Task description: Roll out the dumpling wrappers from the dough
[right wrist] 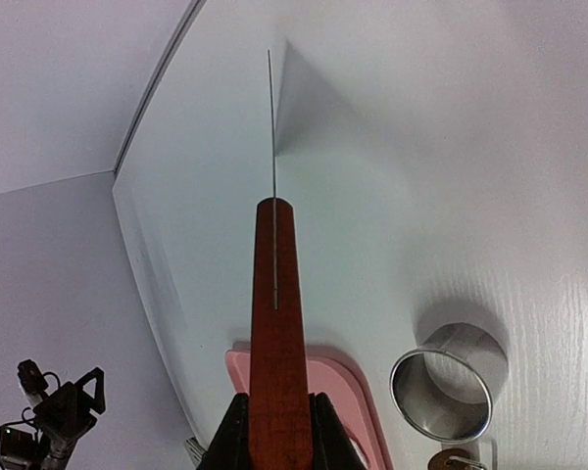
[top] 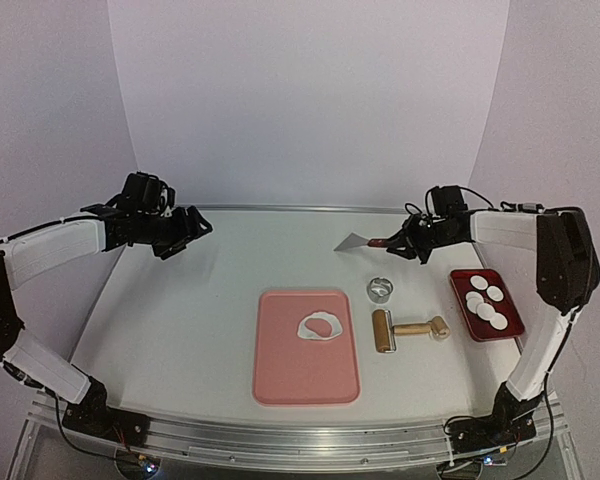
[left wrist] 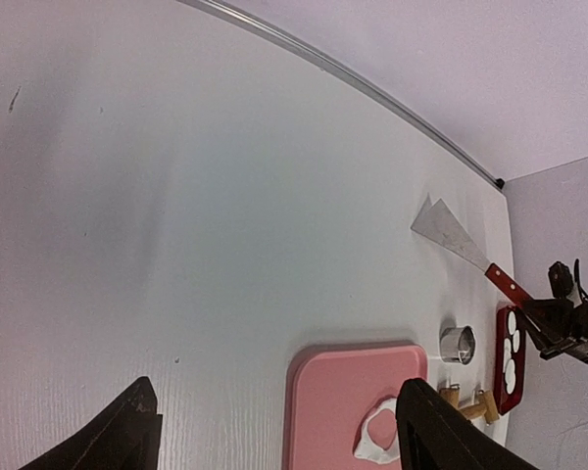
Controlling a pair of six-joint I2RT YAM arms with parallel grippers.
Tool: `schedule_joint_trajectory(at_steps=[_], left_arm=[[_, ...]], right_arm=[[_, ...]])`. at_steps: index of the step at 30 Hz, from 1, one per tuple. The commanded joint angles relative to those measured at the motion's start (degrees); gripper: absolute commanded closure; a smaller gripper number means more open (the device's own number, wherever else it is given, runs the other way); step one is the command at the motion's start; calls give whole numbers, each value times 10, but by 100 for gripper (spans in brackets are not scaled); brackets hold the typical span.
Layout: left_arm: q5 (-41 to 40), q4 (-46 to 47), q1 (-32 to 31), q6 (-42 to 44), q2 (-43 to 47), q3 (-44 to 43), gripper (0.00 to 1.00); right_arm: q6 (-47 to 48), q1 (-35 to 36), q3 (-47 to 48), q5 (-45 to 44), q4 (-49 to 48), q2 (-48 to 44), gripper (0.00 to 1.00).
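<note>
while clamping spatula (top: 360, 241) with right gripper (top: 405, 243), left gripper (top: 188, 232) wide: several wrappers (top: 479, 283) trayed right of mat (top: 290, 370), holed dough (top: 305, 327) left to cut.

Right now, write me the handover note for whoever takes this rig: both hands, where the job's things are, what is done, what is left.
Left hand: open, empty, raised over the table's far left.
Right hand: shut on the spatula by its red handle, blade off the table, pointing towards the middle.
Dough: thin ragged sheet with a round hole, on the pink mat.
Wrappers: several round discs in the red tray on the right.
Ring cutter and rolling pin: on the table between mat and tray.
Done: discs cut and trayed.
Left: probably the scrap on the mat, to gather, re-roll and cut.
</note>
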State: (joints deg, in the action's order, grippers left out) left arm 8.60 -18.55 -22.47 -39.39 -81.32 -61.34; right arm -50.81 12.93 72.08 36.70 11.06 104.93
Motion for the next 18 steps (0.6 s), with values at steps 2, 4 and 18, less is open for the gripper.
schedule_joint_trajectory(at_steps=[2,4,18], left_arm=[[-33,-6,3,-12,19,4,19],[-39,-6,4,-14,18,4,19],[-78,-13,6,-28,39,32,18]], right_arm=[[-7,-43,25,54,-42,39,96],[-2,-52,21,62,-42,48,86],[106,-91,-10,-21,9,43,35]])
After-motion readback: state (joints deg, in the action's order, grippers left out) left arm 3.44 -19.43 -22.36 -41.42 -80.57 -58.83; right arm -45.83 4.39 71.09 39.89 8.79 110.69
